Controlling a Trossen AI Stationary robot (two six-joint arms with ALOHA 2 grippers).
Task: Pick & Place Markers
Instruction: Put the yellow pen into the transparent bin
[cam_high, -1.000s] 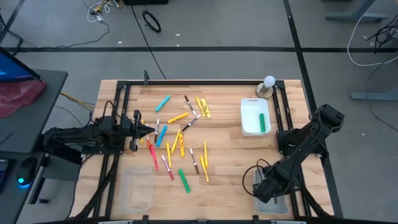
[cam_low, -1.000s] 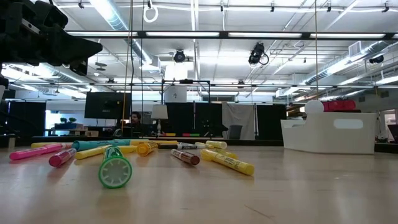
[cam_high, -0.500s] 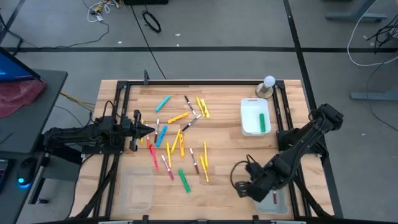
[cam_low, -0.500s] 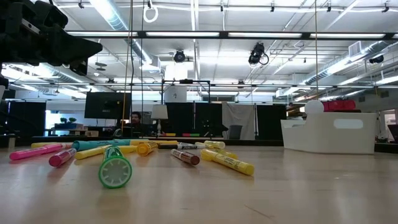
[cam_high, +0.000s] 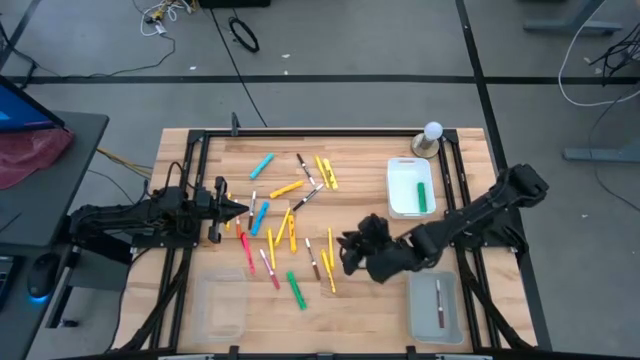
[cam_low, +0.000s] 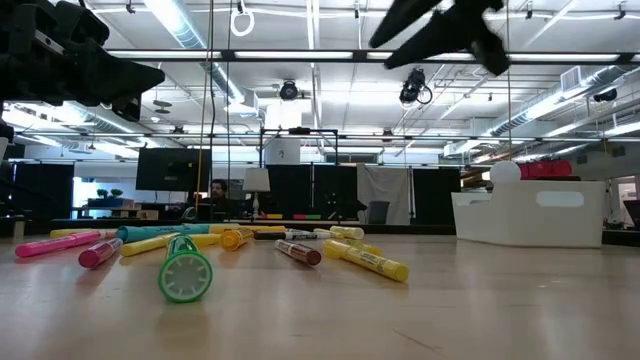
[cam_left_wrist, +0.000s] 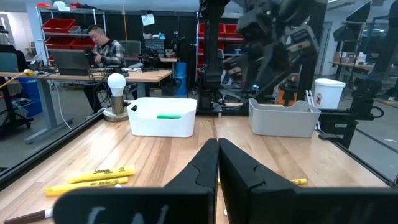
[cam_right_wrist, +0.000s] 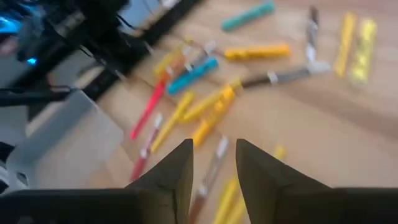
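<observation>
Yellow, pink, blue, green markers (cam_high: 283, 232) scattered on wood; right gripper (cam_high: 347, 252) fingers spread, left gripper (cam_high: 240, 209) pressed together.

Yellow, green, light blue and pink markers (cam_high: 290, 235) lie across a pale wooden worktop (cam_high: 360, 170). A green marker (cam_high: 422, 196) sits in a white tray (cam_high: 396, 190).

Bright, even light all over, coming from the long ceiling strips (cam_low: 300, 55) that glare white across the low view. Shadows on the table (cam_high: 350, 215) are faint and short. Overhead view is crisp. The right wrist view smears badly (motion blur, colours streaked), so the markers (cam_right_wrist: 193, 74) read soft. Left wrist view: near fingers (cam_left_wrist: 205, 168) fuzzy, far room sharp.
</observation>
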